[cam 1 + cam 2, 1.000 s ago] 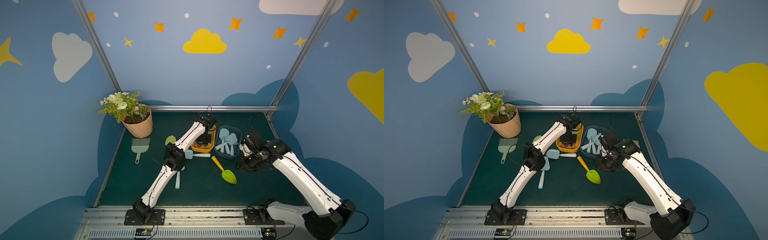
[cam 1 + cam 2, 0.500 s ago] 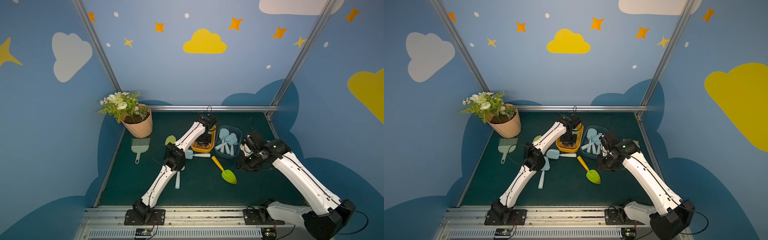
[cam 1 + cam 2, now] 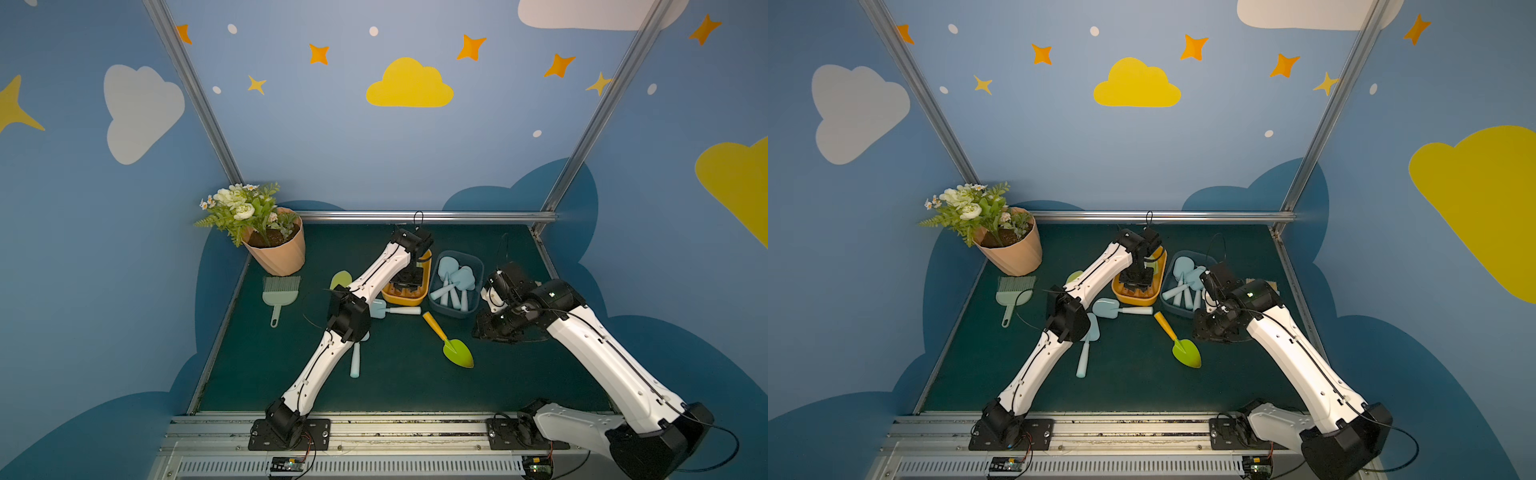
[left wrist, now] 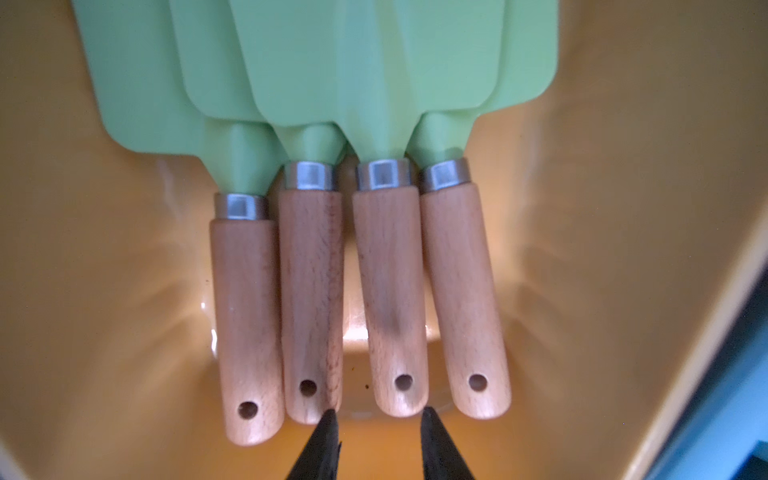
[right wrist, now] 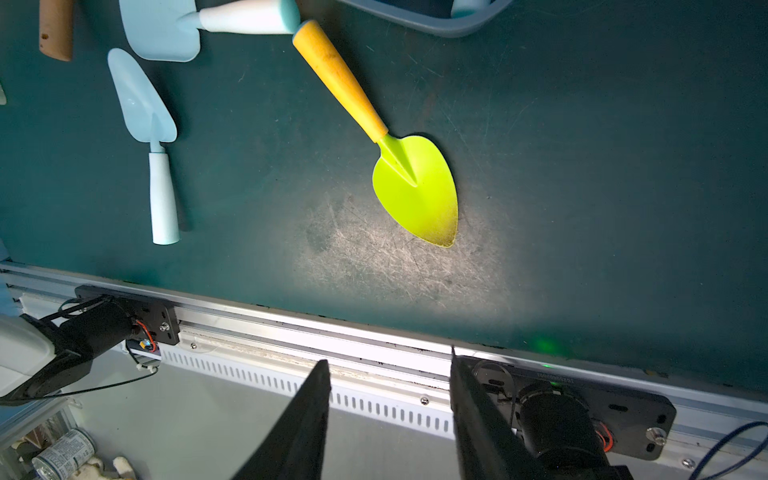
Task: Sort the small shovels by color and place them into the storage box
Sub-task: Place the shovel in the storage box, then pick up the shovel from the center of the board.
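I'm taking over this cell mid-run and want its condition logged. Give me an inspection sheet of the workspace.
Surface: green mat, scuffed near the front.
Job's things: four green shovels in yellow box; blue shovels in blue box; loose on mat: flat blue shovel, pointed blue shovel, orange-handled green shovel, another green shovel half-hidden by left arm.
Clutter: flower pot, brush.
Grippers: left gripper open, empty, inside yellow box; right gripper open, empty, beside blue box.
Cables: thin black cables looping at both wrists.
Surroundings: blue painted walls, metal rail in front.
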### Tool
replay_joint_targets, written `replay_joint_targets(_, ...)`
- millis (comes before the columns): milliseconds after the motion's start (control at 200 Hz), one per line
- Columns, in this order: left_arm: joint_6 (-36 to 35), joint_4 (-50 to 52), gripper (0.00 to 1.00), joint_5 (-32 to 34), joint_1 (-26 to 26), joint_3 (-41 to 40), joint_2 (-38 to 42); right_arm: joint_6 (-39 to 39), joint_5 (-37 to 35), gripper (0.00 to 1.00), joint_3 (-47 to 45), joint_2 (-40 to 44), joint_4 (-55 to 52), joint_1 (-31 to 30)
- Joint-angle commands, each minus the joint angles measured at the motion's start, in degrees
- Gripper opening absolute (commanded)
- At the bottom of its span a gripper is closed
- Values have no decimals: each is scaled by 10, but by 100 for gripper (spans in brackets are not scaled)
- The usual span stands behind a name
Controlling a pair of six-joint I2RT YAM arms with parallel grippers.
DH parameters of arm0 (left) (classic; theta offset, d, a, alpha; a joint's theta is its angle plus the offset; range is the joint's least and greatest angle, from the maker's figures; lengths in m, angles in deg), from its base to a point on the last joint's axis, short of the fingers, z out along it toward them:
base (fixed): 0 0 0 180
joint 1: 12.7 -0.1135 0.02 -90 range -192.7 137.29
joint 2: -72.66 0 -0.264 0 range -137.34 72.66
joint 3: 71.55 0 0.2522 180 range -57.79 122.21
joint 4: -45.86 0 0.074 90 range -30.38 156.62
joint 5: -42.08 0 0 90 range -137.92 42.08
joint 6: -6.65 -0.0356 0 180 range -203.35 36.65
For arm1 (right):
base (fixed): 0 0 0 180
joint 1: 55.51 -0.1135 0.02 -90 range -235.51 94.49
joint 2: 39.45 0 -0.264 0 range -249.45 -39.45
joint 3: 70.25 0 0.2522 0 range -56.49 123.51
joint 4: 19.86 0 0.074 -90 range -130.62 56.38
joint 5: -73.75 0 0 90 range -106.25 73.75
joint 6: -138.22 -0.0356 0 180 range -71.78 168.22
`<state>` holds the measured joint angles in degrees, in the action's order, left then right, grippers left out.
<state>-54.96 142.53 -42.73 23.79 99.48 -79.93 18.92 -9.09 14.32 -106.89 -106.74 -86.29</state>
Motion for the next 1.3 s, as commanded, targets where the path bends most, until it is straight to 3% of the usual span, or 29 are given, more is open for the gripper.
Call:
replay_joint_targets(0,-18,-2,27,28,7,1,77,7,0,48,9,10,-2,2)
replay_joint_targets(175,-28,7,34,82,17,-13,165,-1,-4,48,37,-5,0,0)
replay_joint_targets(350,-8,24,37,141,17,-98,291,-30,-14,48,78,-36,7,-17)
replay_joint_targets(470,14,31,37,186,17,-209,389,-59,-22,47,102,-61,15,-44)
replay_joint_targets(621,53,-8,38,223,9,-415,535,-107,-48,48,123,-92,20,-89)
replay_joint_targets(756,82,-71,40,218,-28,-603,678,-144,-48,48,129,-138,56,-146)
replay_joint_targets(911,104,-94,40,193,-94,-733,812,-182,-33,49,157,-223,105,-228)
replay_joint_targets(1086,100,-72,42,180,-170,-787,900,-225,-14,51,218,-334,167,-316)
replay_joint_targets(1296,89,-50,43,177,-214,-805,946,-258,18,53,332,-471,171,-363)
